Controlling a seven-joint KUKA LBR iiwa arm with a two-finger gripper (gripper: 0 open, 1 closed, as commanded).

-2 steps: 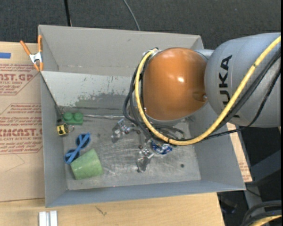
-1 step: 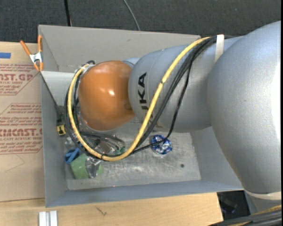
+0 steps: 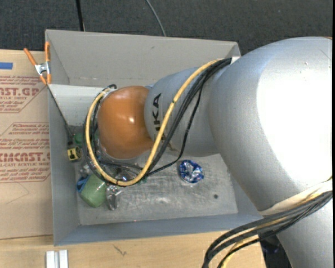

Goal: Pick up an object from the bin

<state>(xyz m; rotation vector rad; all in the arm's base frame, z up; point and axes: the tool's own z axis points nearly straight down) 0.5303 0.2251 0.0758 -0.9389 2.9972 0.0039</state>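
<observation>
My gripper (image 3: 111,196) sits low in the bin's left part, mostly hidden under the arm's orange cover; a grey metal piece of it shows below the cover. A pale green rounded block (image 3: 92,195) lies right beside it on the left, touching or nearly touching. A small blue piece (image 3: 81,182) rests just above the green block. Further up along the left wall lies a small yellow and green thing (image 3: 73,150). I cannot make out whether anything is held.
A crumpled blue and white ball (image 3: 190,172) lies on the bin floor to the right of the gripper, apart from the other things. The big grey arm covers the bin's right and middle. Yellow and black cables loop round the cover.
</observation>
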